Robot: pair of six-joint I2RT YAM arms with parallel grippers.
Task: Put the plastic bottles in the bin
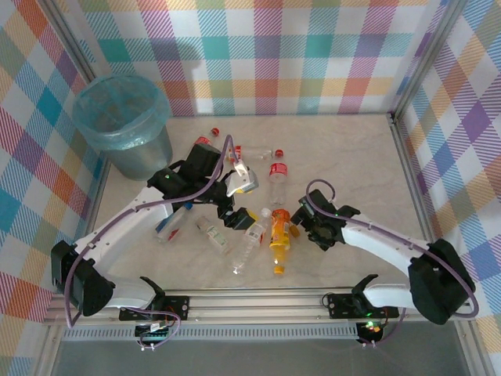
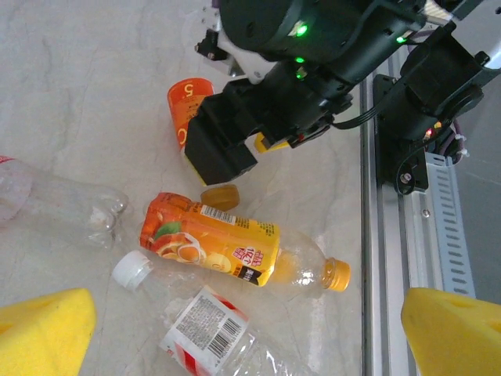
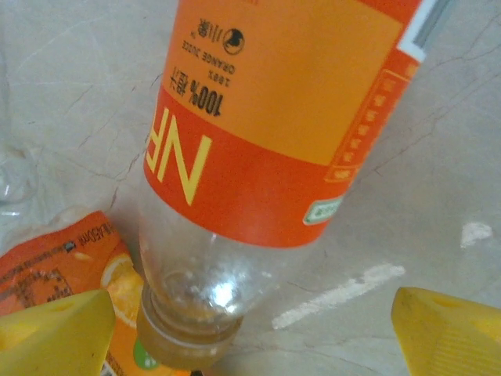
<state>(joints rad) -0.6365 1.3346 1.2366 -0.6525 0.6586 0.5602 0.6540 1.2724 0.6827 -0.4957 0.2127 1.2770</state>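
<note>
The right gripper point(image 3: 250, 329), jaws apart, straddles the orange juice bottle point(image 3: 274, 117), ready to grasp. The left gripper point(image 2: 250, 329) gapes too. Next: clamp, then carry to the bin point(image 1: 141, 160).

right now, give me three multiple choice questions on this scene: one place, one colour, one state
1. Where does the bin stand? A far left corner of the table; B near right corner; C between the arm bases.
2. What colour is the cap of the orange juice bottle? A blue; B orange; C black.
3. How is the left gripper? A shut on a bottle; B open; C shut on nothing.
Answers: 1 A, the top view shows it far left. 2 B, orange in the left wrist view. 3 B, its yellow fingers stand wide apart.
</note>
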